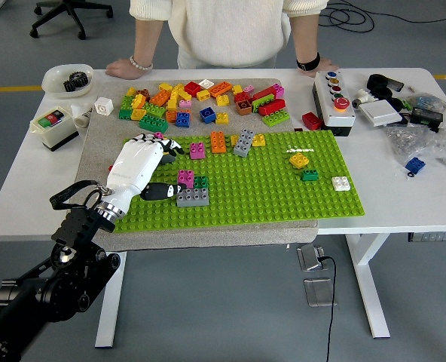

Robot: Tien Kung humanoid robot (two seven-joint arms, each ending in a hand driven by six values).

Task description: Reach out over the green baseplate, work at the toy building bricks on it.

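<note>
The studded green baseplate [283, 197] lies on a grey felt mat [102, 143] on the white worktop [404, 204]. The glossy white left hand [138, 167] rests palm-down over its left end, fingers seemingly loosely spread, thumb beside a grey brick [192, 197] and magenta brick [186, 179].

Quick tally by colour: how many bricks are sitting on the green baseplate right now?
On the green baseplate, bricks clearly visible:
Pink brick: 2, second
Grey brick: 2, second
Yellow brick: 2, second
Green brick: 2, second
Orange brick: 1
White brick: 1
Total: 10
</note>
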